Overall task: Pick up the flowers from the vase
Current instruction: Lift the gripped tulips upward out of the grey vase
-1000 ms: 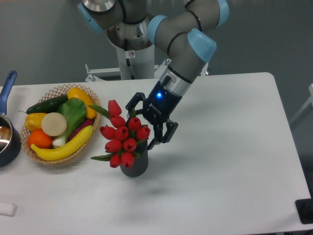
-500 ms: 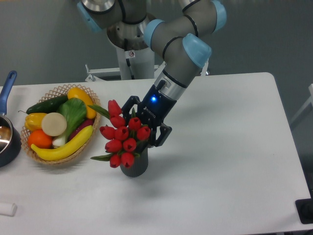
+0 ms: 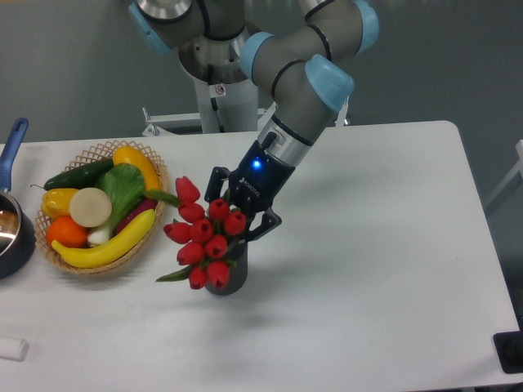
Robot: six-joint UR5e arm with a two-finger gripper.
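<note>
Here the flowers (image 3: 203, 238) stand in the vase (image 3: 229, 279); jaws clamped on them; basket (image 3: 98, 151) holds produce.

flowers (image 3: 203, 237) in vase (image 3: 230, 280) | gripper (image 3: 237, 211) just behind them | basket (image 3: 100, 151) left (pot (image 3: 14, 237) beyond)

No legible text, number or brand can be made out. A small white lettering mark is seen on the black gripper (image 3: 239, 206) body beside its blue light, and a small label on the arm's base column (image 3: 219, 91), but neither can be read.
</note>
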